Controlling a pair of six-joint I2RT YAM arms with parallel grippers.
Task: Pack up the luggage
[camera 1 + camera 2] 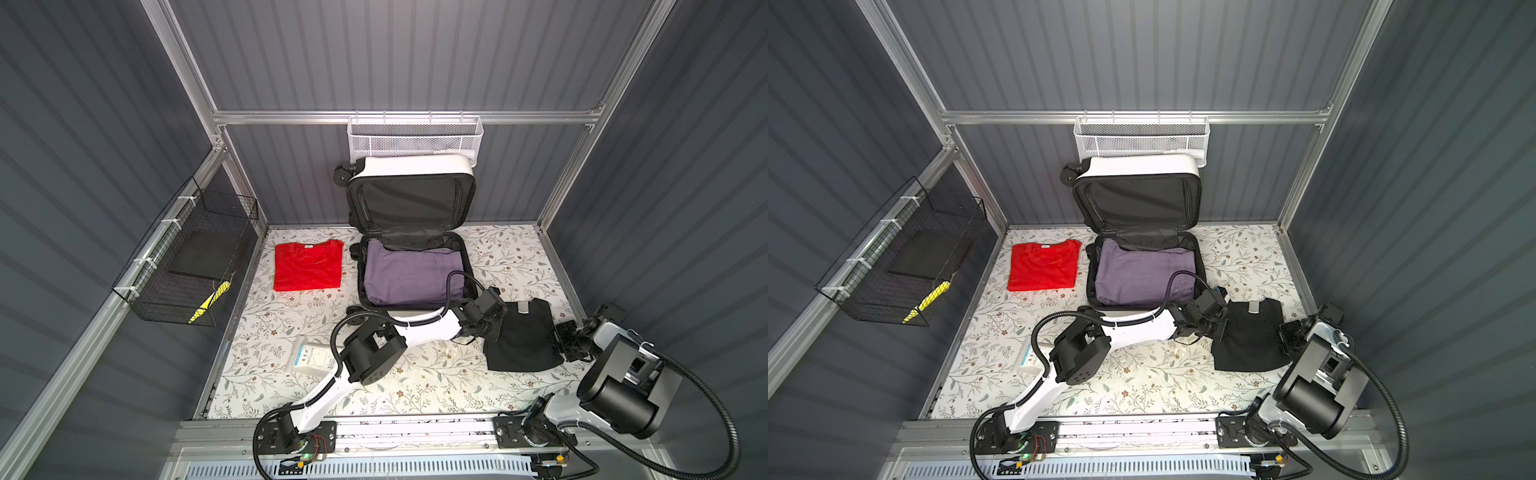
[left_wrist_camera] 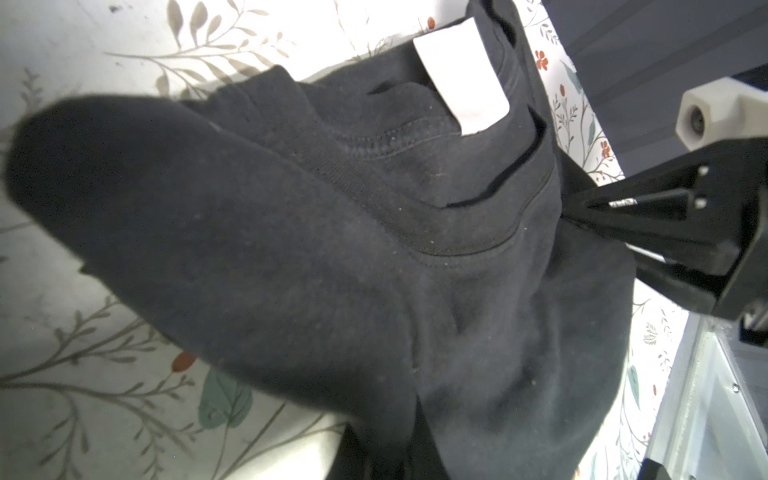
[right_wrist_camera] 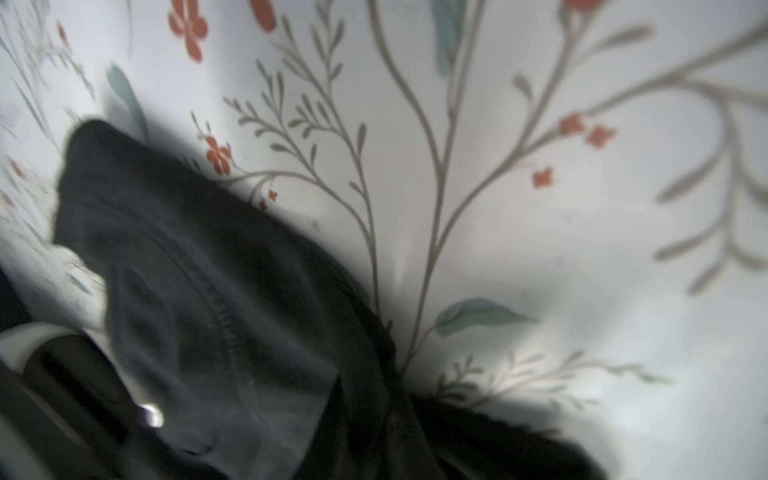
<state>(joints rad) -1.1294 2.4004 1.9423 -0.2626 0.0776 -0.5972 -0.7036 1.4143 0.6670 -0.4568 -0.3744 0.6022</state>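
Black sweatshirt (image 1: 521, 340), right of the luggage (image 1: 415, 166), was clenched by left fingers (image 1: 494, 330) and right fingers (image 2: 615, 216); level lifting would have kept it folded.

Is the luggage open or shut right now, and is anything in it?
Open. The luggage has its lid raised, with the black lining showing. A folded purple garment lies in the lower half.

Black garment (image 1: 524, 343) lies beside the open luggage (image 1: 415, 165) — left gripper (image 1: 495, 332) and right gripper (image 1: 560, 340) at its opposite edges.
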